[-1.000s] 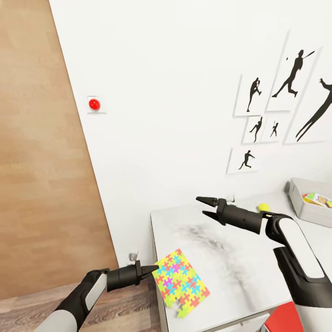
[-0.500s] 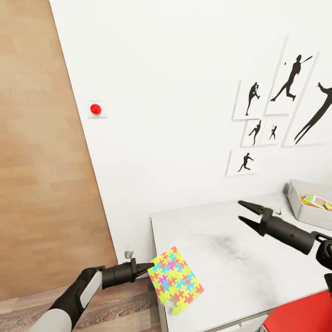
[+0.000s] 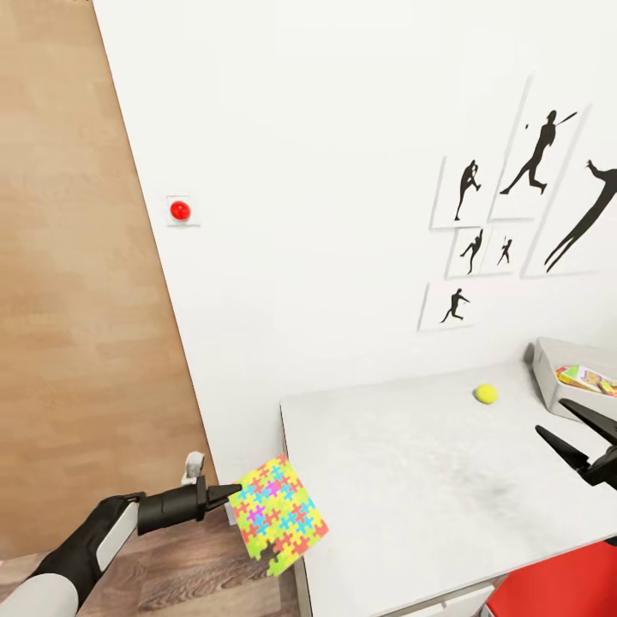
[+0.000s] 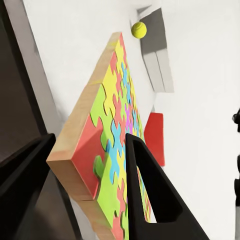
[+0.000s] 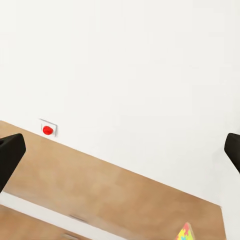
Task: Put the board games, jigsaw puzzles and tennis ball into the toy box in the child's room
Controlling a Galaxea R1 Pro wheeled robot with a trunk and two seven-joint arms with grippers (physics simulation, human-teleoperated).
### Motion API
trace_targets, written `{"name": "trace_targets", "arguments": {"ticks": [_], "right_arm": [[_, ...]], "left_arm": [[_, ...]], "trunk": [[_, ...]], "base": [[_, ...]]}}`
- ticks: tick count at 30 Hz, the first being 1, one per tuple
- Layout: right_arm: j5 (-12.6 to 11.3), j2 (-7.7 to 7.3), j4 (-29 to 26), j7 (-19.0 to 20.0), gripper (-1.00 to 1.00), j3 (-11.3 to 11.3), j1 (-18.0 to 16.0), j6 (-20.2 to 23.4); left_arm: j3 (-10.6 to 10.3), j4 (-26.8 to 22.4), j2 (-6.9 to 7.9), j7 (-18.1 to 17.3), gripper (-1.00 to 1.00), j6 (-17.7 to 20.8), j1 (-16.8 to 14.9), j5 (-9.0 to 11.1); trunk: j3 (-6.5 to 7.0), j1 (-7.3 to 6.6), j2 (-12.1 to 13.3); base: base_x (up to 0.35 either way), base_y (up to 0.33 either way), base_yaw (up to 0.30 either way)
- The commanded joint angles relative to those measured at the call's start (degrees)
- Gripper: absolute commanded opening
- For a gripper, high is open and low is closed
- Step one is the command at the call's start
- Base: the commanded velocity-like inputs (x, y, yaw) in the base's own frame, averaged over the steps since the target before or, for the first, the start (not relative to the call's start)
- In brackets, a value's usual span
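Left end effector (image 3: pixel 224 495) is clamped on the puzzle (image 3: pixel 278 518) at the desk's (image 3: pixel 411 480) near-left corner, the toy box (image 3: pixel 557 377) lying far right beside the spread, empty right end effector (image 3: pixel 576 428).

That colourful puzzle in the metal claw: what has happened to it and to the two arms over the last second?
The left gripper has kept its hold on the puzzle and drawn it back off the table edge, so most of it now hangs past the edge. The right gripper has swung away to the right, open, uncovering the tennis ball. The ball and the toy box have stayed put.
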Motion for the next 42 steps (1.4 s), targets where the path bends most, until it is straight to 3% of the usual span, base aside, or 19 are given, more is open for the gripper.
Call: {"name": "trace_targets", "arguments": {"ticks": [1,10,16,25,32,36,42], "right_arm": [[0.6,0.05,0.0,0.6,1.0,-0.1,-0.1,0.2],[0.7,0.45,0.1,0.6,1.0,0.7,0.0,0.2],[4.2,0.63,0.0,0.7,1.0,2.2,0.0,0.2],[4.7,0.7,0.1,1.0,1.0,2.5,0.0,0.2],[4.8,0.83,0.1,1.1,1.0,2.5,0.0,0.2],[4.8,2.23,0.1,1.1,1.0,2.6,0.0,0.2],[4.8,2.71,0.1,1.0,1.0,2.8,0.0,0.2]], "left_arm": [[-0.3,0.0,0.09,0.1,-1.0,0.3,0.0,0.3],[-0.3,0.0,0.16,0.0,-1.0,1.2,-0.1,0.3],[-0.3,-1.6,0.16,0.1,-1.0,4.5,-0.2,0.3],[-0.6,-4.5,0.23,-0.1,-1.0,9.3,-0.2,0.3],[-0.5,-4.8,0.33,-0.1,-1.0,9.5,-0.2,0.1],[-0.5,-4.8,0.48,-0.1,-1.0,9.6,-0.2,0.1],[-0.4,-4.8,0.59,-0.1,-1.0,9.5,-0.2,0.0]], "trunk": [[0.11,-0.22,0.4],[1.81,-2.19,4.0],[3.38,-3.51,6.4],[5.85,-5.49,10.0],[7.77,-7.03,12.8],[8.87,-7.9,14.4],[10.52,-9.22,16.8]], "base": [[0.0,0.0,0.0],[0.0,0.0,0.0],[0.0,0.0,0.0],[-0.088,0.0,0.0],[-0.023,0.0,0.0],[-0.16,0.0,0.0],[-0.078,0.0,0.028]]}}
